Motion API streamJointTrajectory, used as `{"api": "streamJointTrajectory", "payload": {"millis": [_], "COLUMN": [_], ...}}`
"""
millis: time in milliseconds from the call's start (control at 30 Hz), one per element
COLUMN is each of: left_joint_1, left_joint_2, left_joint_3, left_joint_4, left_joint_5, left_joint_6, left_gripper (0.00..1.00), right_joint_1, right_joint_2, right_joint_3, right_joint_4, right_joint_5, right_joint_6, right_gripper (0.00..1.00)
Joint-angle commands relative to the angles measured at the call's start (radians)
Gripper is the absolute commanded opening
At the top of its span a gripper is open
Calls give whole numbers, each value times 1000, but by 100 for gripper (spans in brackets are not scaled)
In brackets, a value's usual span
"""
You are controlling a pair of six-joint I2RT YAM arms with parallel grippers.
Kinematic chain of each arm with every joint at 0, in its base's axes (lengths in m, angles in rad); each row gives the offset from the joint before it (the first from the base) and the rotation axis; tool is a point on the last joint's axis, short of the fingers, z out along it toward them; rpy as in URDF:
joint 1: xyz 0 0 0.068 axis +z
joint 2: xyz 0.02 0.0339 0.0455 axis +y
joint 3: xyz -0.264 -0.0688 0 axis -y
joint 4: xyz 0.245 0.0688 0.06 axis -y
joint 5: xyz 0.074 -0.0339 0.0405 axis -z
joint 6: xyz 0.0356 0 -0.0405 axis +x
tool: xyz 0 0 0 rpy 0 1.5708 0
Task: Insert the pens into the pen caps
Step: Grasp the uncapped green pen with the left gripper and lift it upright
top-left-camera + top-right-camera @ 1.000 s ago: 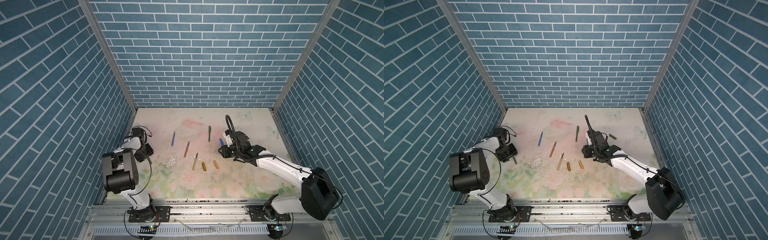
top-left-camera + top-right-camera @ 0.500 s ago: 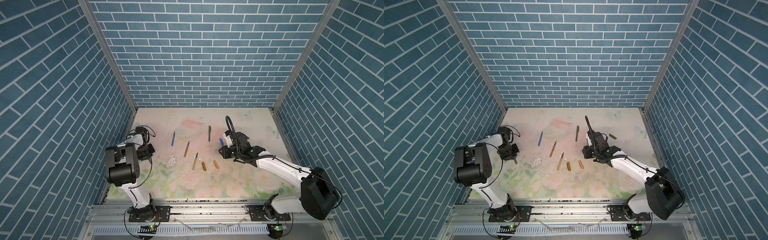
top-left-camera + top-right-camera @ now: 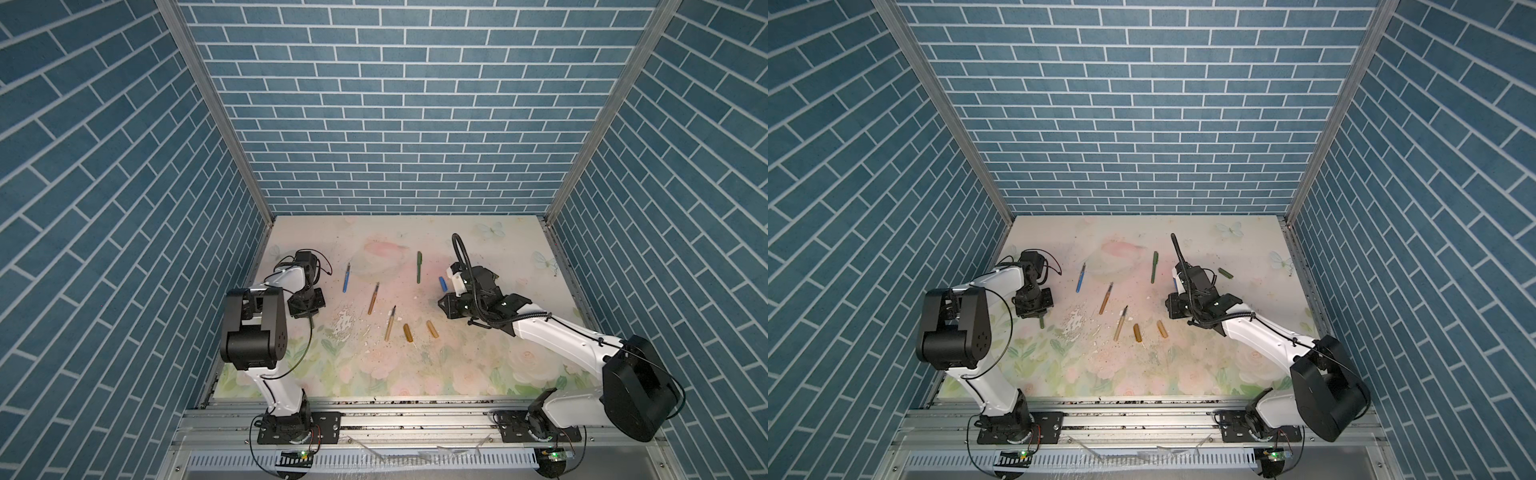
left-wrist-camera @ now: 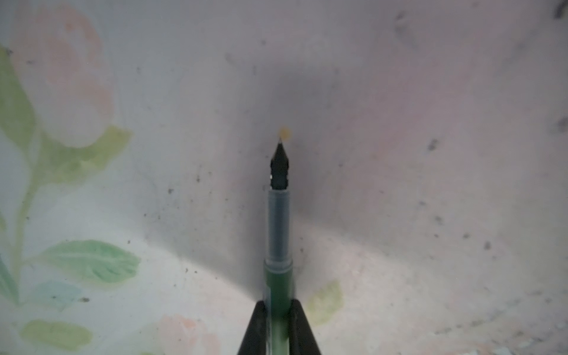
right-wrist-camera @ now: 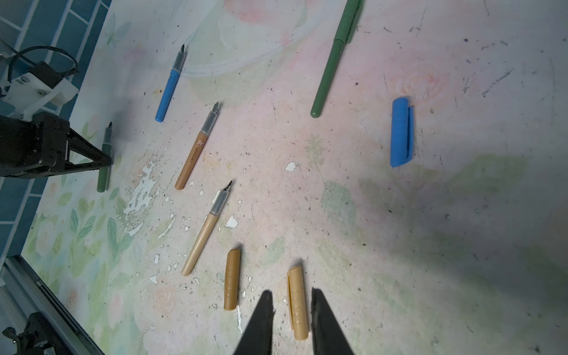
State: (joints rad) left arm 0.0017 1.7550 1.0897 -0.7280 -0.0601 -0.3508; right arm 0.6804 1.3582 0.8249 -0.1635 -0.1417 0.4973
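Pens [image 5: 168, 89] number five, one green pen [image 4: 278, 233] clamped in left end effector [image 4: 278, 302]; four loose caps [image 5: 401, 132]; right end effector [image 5: 291, 292] parted.

White arm links [image 3: 557, 336], blk joint housings [image 3: 253, 332], blk looping cables [image 3: 464, 257], white wrist bracket w/ screws [image 5: 40, 90]

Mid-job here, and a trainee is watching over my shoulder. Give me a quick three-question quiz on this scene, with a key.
1. True or false: the left tool grips a blue pen.
2. In the right wrist view, which cap shows between the jaws of the right tool? A blue, B amber, C green.
3. Which pen on the table already wears its cap?
Key: 1 false, it grips a green pen. 2 B, an amber cap. 3 the capped green pen lying near the back.
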Motion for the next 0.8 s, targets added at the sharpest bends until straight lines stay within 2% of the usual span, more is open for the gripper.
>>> {"api": "streamJointTrajectory", "payload": {"millis": [0,233,500,633,767], "left_joint_1": [-57,-202,-365,-431,-472], "left_joint_2": [-74,-149,-244,-257,-265], "left_joint_3": [8,35,75,88,83], "left_joint_4": [-13,17,161,280,471], "left_joint_5": [-17,34,175,303,469], "left_joint_6": [26,59,98,115,108], "left_gripper": [6,5,2,2,2], "right_joint_1": [0,1,1,1,1], "right_joint_2": [-31,-28,-53,-77,-137], "right_joint_3": [-26,-58,-70,-66,-61], "right_joint_4": [48,125,220,252,288], "right_joint_5": [10,-12,-102,-141,-143], "right_joint_6": [4,28,102,144,192], "right_gripper": [24,24,27,34,41]}}
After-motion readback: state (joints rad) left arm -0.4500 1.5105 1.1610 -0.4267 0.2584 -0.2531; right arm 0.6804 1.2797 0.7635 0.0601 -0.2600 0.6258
